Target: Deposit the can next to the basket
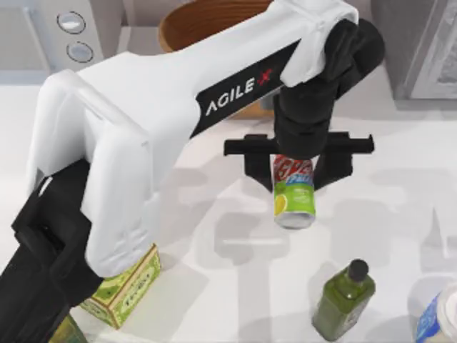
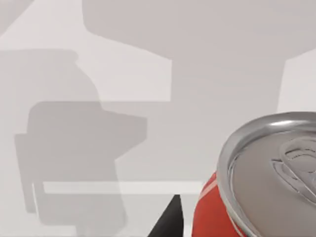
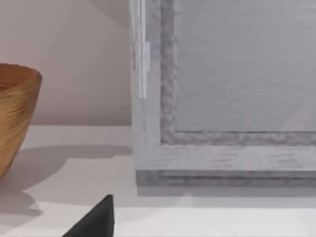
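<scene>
The can (image 1: 293, 194), lime-green below a red-and-white label, hangs tilted above the white table near the middle, a little to the right. My left gripper (image 1: 296, 163) is shut on its upper part, one black finger on each side. In the left wrist view the can's silver top (image 2: 276, 173) and red label sit close to the camera, above the table. The basket (image 1: 203, 23), a tan woven bowl, stands at the back behind my left arm, and its side (image 3: 15, 113) also appears in the right wrist view. My right gripper (image 3: 98, 221) is parked near a grey frame.
A dark green bottle (image 1: 343, 300) stands at the front right, with a blue-and-white container (image 1: 439, 318) at the right edge. A green carton (image 1: 126, 287) sits at the front left under my arm. A grey framed cabinet (image 3: 222, 98) stands at the back right, and a knobbed appliance (image 1: 71, 32) at the back left.
</scene>
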Controlling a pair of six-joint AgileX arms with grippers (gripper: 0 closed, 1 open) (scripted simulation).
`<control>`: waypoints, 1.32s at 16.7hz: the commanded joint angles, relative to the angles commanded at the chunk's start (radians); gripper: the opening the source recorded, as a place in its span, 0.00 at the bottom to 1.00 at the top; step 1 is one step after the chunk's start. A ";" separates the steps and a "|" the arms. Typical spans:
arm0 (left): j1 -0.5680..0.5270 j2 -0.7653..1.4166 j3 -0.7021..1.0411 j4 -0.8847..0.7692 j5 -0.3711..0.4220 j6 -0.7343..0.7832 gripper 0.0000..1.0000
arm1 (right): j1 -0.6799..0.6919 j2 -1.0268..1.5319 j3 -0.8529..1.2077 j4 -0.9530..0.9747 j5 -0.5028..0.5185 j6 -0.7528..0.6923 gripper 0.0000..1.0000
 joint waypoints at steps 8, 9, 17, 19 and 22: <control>0.001 -0.004 -0.034 0.031 0.000 0.001 0.00 | 0.000 0.000 0.000 0.000 0.000 0.000 1.00; 0.000 -0.004 -0.040 0.035 0.000 0.000 0.00 | 0.000 0.000 0.000 0.000 0.000 0.000 1.00; 0.000 -0.004 -0.040 0.035 0.000 0.000 0.38 | 0.000 0.000 0.000 0.000 0.000 0.000 1.00; 0.000 -0.004 -0.040 0.035 0.000 0.000 0.53 | 0.000 0.000 0.000 0.000 0.000 0.000 1.00; 0.000 -0.004 -0.040 0.035 0.000 0.000 0.75 | 0.000 0.000 0.000 0.000 0.000 0.000 1.00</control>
